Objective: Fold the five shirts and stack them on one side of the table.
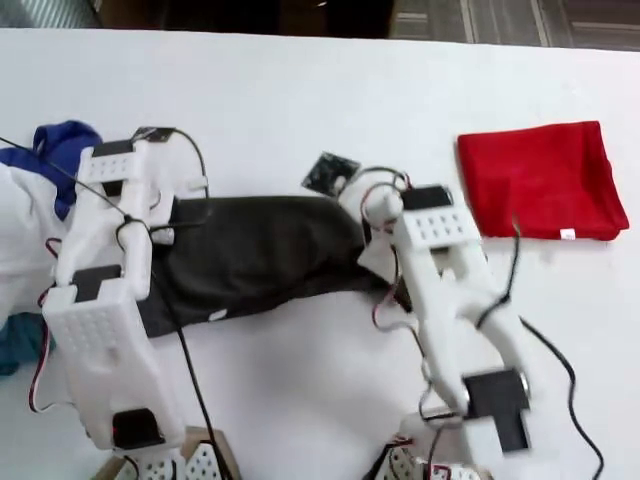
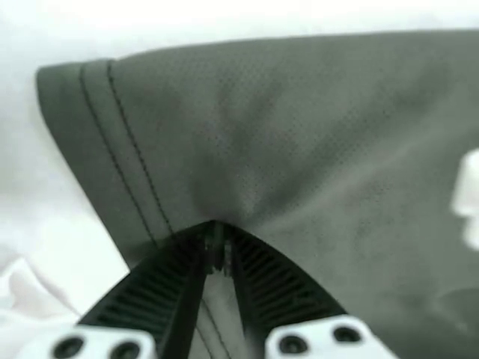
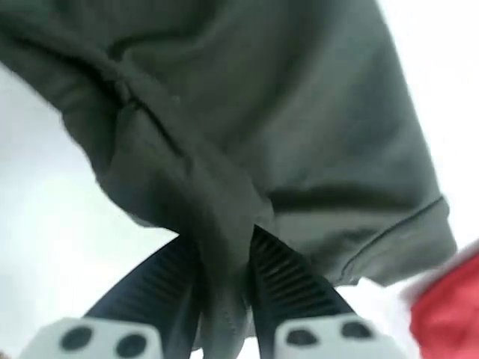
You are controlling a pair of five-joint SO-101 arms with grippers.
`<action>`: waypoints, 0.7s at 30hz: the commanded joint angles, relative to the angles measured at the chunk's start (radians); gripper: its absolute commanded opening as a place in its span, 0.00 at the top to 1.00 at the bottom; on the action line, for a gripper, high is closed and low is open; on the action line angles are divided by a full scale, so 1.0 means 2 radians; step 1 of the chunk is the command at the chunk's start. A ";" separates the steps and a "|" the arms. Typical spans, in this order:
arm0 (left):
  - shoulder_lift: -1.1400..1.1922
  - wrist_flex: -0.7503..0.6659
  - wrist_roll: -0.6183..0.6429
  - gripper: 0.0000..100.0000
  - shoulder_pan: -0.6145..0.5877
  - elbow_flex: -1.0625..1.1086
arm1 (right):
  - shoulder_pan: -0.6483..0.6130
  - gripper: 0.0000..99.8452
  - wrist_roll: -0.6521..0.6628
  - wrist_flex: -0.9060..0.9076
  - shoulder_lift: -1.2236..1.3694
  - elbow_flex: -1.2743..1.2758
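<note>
A dark grey shirt (image 1: 260, 250) lies stretched across the middle of the white table between both arms. My left gripper (image 2: 215, 250) is shut on the dark grey shirt (image 2: 299, 142) near its stitched hem, at the shirt's left end in the high view (image 1: 160, 225). My right gripper (image 3: 223, 262) is shut on a bunched fold of the dark grey shirt (image 3: 247, 105), at its right end (image 1: 385, 270). A folded red shirt (image 1: 540, 180) rests flat at the right side of the table; its edge (image 3: 449, 314) shows in the right wrist view.
At the table's left edge lie a blue shirt (image 1: 55, 150), a white shirt (image 1: 20, 235) and a teal one (image 1: 18, 345) in a pile. The small black object (image 1: 330, 172) just beyond the grey shirt is my right wrist camera. Cables trail from both arms.
</note>
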 commanded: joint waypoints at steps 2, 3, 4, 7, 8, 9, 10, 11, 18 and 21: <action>0.007 -0.011 0.002 0.98 -0.006 -0.010 | 0.006 0.83 0.003 0.028 0.069 -0.095; 0.007 -0.011 0.002 0.98 -0.006 -0.010 | 0.006 0.80 0.003 0.035 0.081 -0.114; 0.007 -0.011 0.002 0.98 -0.006 -0.010 | 0.007 0.79 0.002 0.040 0.089 -0.133; 0.007 -0.011 0.002 0.98 -0.006 -0.010 | 0.026 0.82 -0.001 0.043 0.099 -0.187; 0.007 -0.011 0.002 0.98 -0.006 -0.010 | 0.034 0.84 -0.001 0.043 0.103 -0.206; 0.007 -0.011 0.002 0.98 -0.006 -0.010 | 0.044 0.86 -0.001 0.043 0.105 -0.222; 0.007 -0.011 0.002 0.98 -0.006 -0.010 | 0.054 0.88 -0.002 0.043 0.107 -0.235; 0.007 -0.011 0.002 0.98 -0.006 -0.010 | 0.063 0.89 -0.002 0.045 0.108 -0.244; 0.007 -0.011 0.002 0.98 -0.006 -0.010 | 0.106 0.98 -0.055 0.128 0.061 -0.246; 0.007 -0.011 0.001 0.98 -0.006 -0.010 | 0.071 0.98 -0.058 0.161 0.033 -0.202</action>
